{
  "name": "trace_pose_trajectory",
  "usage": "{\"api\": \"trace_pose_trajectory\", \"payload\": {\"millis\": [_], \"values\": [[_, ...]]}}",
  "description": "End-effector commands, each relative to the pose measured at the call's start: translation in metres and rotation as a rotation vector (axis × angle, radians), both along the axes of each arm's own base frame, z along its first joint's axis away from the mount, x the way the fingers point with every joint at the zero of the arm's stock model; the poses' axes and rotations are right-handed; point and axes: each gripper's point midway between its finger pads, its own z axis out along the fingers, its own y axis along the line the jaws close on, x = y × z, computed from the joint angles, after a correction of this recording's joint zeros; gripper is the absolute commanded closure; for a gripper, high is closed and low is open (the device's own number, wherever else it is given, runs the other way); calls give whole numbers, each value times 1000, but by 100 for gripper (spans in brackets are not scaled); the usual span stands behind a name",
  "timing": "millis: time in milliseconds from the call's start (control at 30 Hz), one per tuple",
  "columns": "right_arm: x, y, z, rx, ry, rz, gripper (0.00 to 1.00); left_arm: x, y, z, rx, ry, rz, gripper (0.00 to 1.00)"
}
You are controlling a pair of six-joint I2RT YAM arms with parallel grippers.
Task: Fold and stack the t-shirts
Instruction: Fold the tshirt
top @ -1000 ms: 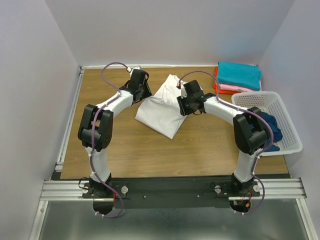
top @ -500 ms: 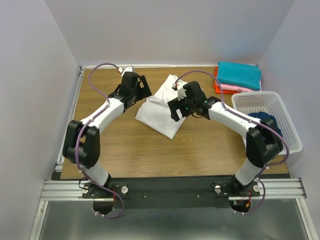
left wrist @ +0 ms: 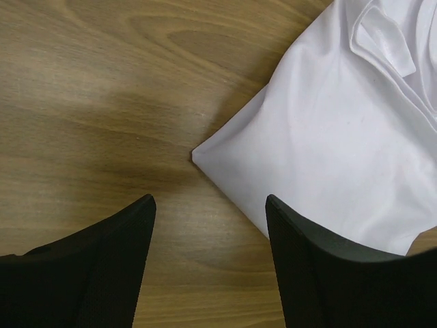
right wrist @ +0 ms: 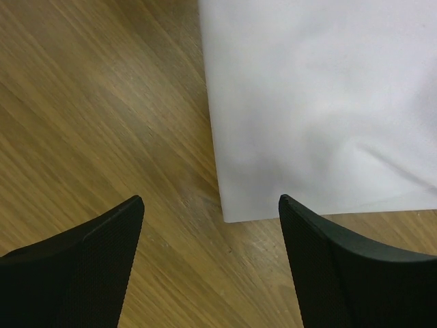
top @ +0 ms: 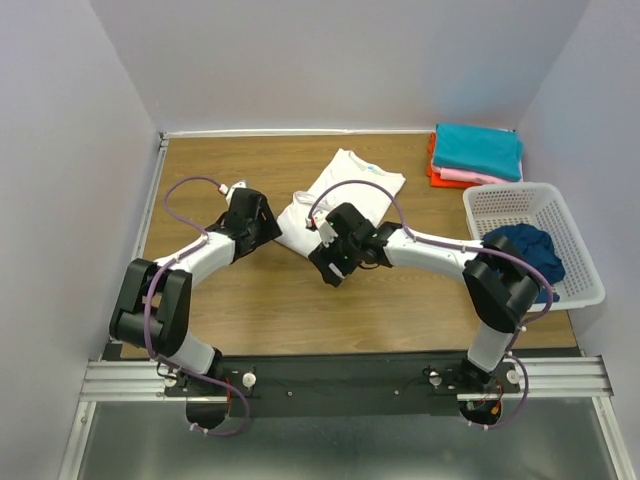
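Note:
A large white t-shirt (top: 345,190) lies folded on the wooden table, its small blue neck label (top: 372,165) at the far end. My left gripper (top: 268,230) is open and empty, low at the shirt's left corner. In the left wrist view the gripper (left wrist: 208,253) hovers over bare wood just short of that corner of the shirt (left wrist: 328,137). My right gripper (top: 330,262) is open and empty at the shirt's near edge. In the right wrist view the gripper (right wrist: 212,260) sits just before a corner of the shirt (right wrist: 314,102).
A stack of folded teal (top: 478,148), pink (top: 470,177) and orange (top: 433,178) shirts sits at the far right corner. A white lattice basket (top: 510,200) at the right edge holds a crumpled dark blue shirt (top: 525,255). Walls enclose the table (top: 220,300) on three sides.
Both grippers have moved from the far part of the white shirt toward me, to its near side. The shirt lies as before, but with its neck label now uncovered.

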Motion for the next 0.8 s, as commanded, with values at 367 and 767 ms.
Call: {"api": "trace_pose_trajectory", "payload": {"millis": [367,767], "values": [[-4,-15,-40,-134,13,-48,28,18,-15,-44,-58,64,-39,41],[-12,-17,-50,-141,54,-63,60,21,-16,-42,-52,55,-51,100]]}}
